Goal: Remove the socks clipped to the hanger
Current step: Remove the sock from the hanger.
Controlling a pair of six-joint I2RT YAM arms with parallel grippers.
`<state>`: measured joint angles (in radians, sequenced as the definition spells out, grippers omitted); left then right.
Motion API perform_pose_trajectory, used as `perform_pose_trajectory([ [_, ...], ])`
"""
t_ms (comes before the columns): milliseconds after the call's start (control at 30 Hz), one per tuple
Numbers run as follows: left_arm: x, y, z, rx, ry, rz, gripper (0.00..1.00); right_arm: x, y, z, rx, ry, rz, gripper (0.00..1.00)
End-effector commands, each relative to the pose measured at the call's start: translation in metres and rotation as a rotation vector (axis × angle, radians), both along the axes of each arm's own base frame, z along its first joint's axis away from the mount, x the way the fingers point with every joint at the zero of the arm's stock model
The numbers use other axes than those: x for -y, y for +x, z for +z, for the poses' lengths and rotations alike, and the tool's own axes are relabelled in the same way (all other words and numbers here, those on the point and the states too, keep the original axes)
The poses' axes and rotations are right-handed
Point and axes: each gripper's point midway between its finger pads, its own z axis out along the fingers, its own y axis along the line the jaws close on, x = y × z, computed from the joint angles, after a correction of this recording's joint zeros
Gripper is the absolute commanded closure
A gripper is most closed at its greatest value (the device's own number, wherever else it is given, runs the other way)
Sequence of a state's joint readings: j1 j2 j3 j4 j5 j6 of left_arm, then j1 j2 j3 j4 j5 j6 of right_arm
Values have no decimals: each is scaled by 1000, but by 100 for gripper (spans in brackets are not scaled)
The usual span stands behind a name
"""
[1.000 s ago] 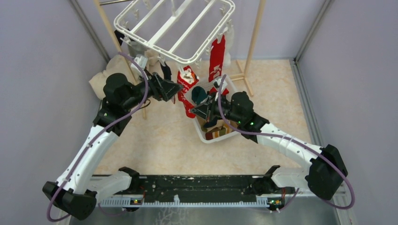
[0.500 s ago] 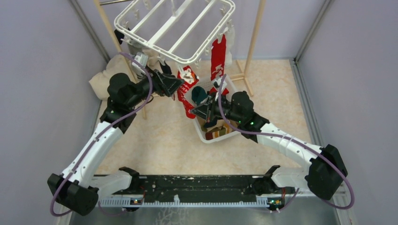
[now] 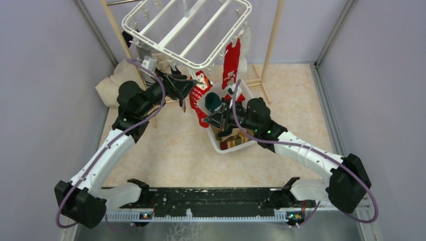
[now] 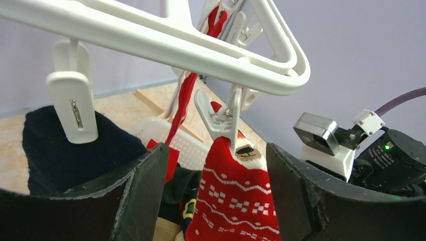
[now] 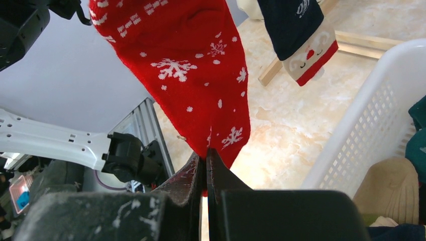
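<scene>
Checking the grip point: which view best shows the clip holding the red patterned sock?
Left wrist: the clip is close, biting the red sock at its cuff. Top external shows it tiny under the hanger; right wrist shows only the sock's toe.

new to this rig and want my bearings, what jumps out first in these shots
A red patterned sock hangs from a clip on the white hanger, at its near corner. The left gripper stands open around the sock's top, while the right gripper is shut on its lower tip, beside the white basket.
</scene>
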<state>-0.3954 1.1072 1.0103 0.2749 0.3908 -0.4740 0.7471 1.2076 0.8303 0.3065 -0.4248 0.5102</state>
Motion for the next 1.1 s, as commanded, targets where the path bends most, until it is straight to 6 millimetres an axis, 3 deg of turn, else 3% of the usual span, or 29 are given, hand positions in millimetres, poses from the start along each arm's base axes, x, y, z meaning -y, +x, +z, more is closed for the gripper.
perform_pose_trajectory([
  [0, -3, 5, 19, 101, -45, 21, 23, -2, 5, 30, 60, 66, 4, 100],
  [1067, 2, 17, 38, 181, -166, 9, 27, -6, 6, 23, 47, 56, 23, 100],
])
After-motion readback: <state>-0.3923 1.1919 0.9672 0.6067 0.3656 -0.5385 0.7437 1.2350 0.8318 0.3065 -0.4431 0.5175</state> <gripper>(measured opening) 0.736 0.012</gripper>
